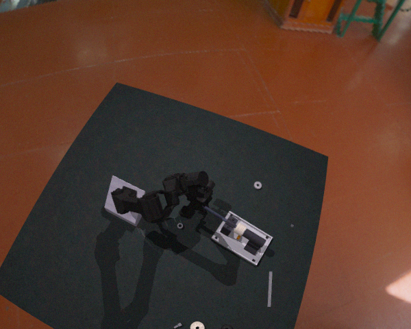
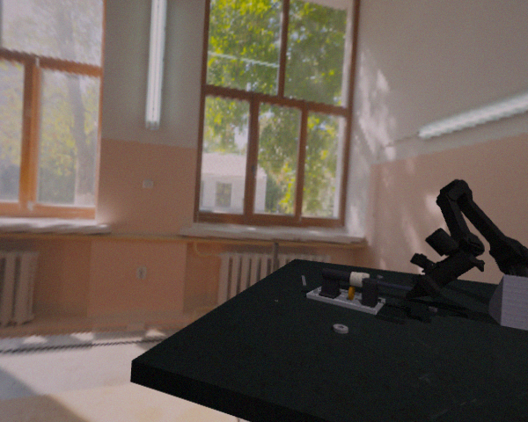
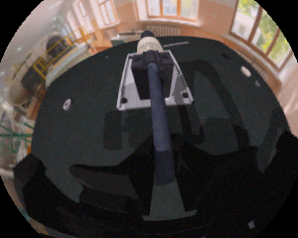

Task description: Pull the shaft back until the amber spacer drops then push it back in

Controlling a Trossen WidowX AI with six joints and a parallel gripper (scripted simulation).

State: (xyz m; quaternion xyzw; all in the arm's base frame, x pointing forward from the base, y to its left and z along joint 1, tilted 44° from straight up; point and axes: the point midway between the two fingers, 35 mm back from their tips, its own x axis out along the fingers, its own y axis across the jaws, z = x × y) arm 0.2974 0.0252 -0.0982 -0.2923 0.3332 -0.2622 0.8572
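Shaft (image 1: 216, 213) (image 2: 393, 285) (image 3: 160, 114) is clamped in the gripper (image 1: 203, 207) (image 2: 410, 293) (image 3: 160, 137), right of centre in the top view. Amber spacer (image 1: 238, 237) (image 2: 351, 293) sits below the cream spacers (image 1: 240, 228) (image 2: 359, 278) (image 3: 149, 45), lower right of the exterior view. Any further pull could shed a cream one; pushing off-axis could jam the tip against the housing block (image 1: 254, 238) (image 2: 337, 275), and letting go early could leave the shaft short of home.
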